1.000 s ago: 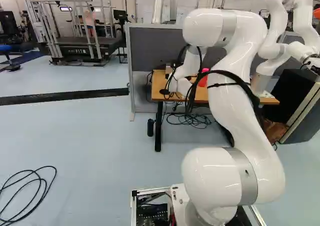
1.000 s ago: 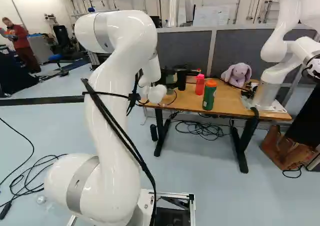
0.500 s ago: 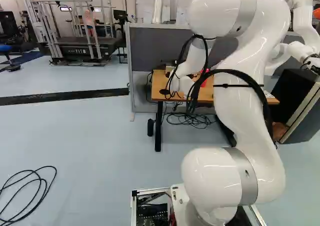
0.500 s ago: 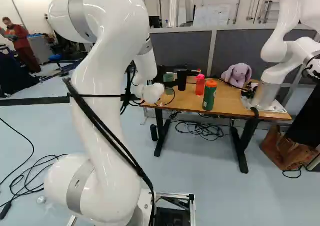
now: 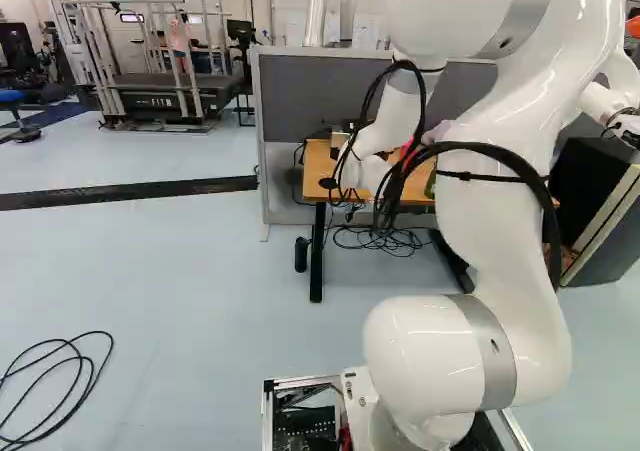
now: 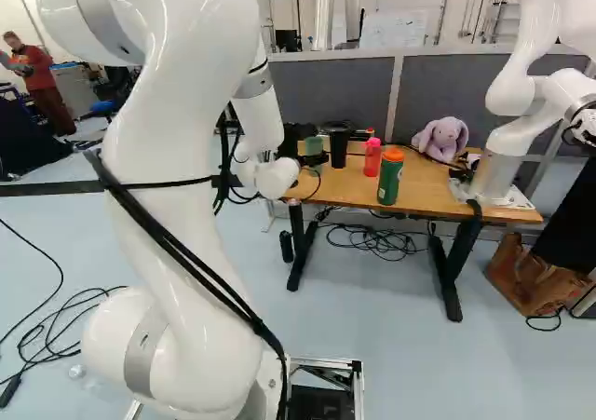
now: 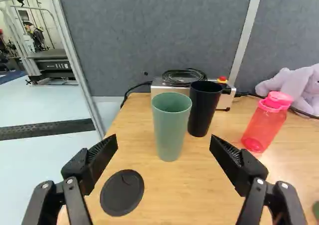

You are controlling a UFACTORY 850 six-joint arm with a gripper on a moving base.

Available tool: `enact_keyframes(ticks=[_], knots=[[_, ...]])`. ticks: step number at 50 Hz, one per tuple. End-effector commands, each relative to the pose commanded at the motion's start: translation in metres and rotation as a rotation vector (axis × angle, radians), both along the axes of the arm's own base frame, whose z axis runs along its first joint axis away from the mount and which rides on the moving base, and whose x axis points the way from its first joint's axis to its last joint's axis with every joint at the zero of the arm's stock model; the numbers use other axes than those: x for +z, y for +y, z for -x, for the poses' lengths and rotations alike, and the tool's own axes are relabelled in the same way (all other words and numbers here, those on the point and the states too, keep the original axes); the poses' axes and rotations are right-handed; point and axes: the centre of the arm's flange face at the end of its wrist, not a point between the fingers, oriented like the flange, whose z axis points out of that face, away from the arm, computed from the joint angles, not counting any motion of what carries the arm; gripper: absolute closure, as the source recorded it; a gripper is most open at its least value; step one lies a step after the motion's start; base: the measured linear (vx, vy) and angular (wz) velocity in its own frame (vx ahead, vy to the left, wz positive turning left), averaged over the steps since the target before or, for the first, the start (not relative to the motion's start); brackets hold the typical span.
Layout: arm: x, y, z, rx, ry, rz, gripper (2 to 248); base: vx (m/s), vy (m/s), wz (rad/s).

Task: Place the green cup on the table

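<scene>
Pulled the arm back toward the base, without base motion. Now at a wide-open, empty gripper. See green cup upright on table, ahead, between finger lines. Could tip it or knock it into black cup by swinging sideways or pushing forward.

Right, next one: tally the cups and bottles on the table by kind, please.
Cups: 2 (green cup, black cup)
Bottles: 2 (pink bottle, green bottle with an orange lid)
Total: 4
</scene>
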Motion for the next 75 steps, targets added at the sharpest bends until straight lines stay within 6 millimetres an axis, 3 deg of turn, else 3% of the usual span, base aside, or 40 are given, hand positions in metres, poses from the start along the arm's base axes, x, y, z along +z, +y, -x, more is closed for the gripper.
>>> enact_keyframes(ticks=[44,75], knots=[[0.007,0.018,0.091,0.024,0.039,-0.003,3,0.0,0.0,0.0],[0.012,0.022,0.106,0.032,0.049,-0.004,3,0.0,0.0,0.0]])
